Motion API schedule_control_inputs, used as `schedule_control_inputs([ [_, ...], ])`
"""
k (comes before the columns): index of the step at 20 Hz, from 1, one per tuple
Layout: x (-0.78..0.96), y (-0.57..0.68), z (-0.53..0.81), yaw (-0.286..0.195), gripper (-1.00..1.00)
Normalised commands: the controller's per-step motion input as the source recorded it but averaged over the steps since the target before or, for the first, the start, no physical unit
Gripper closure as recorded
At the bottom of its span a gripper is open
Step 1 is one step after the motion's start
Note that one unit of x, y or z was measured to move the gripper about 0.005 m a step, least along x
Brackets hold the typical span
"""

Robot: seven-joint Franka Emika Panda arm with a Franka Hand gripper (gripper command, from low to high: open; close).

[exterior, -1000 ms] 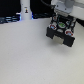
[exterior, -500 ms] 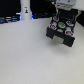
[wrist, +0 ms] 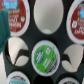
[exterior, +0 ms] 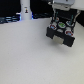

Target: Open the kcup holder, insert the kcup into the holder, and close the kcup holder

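While the exterior view is coarse and blurred, it shows one white bottle-like post (exterior: pixel 25 8) with a dark mark standing at the far edge of the pale table (exterior: pixel 30 55), toward the exterior view's left. Well apart from it, toward the exterior view's right, sits one black boxy kcup holder (exterior: pixel 63 27), its open face showing small round spots, one of them green. The arm's pale body (exterior: pixel 64 3) hangs directly above that box, and the gripper's dark fingers can be made out between them in this view.

Up close, the wrist view looks straight into a black rack of round pockets. Counting across, one red-and-white lidded capsule (wrist: pixel 14 16) fills the first pocket of the far row, one pale pocket (wrist: pixel 48 15) beside it looks empty, and a second red-and-white lid (wrist: pixel 76 22) sits cut off at the frame edge. In the next row, one empty pocket (wrist: pixel 18 50) comes first, then the single green kcup (wrist: pixel 46 56) with its pale whitish rim, seated in the middle pocket, then another empty pocket (wrist: pixel 75 56). Parts of more lids show at the nearest row, too cropped to count surely. One teal finger (wrist: pixel 4 30) crosses the frame's edge; whether the claw is open or closed cannot be told.
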Motion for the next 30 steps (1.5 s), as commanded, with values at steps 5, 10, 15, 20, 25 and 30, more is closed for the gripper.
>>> schedule_control_inputs([
  [5, 0.74, -0.35, 0.06, 0.006, -1.0],
  [10, 0.73, -0.25, -0.06, 0.009, -1.0],
  [15, 0.54, -0.12, -0.21, 0.041, -1.0],
  [20, 0.21, 0.07, -0.27, 0.135, -1.0],
  [25, -0.01, 0.11, -0.22, 0.226, -1.0],
  [30, -0.15, 0.03, -0.14, 0.287, -1.0],
])
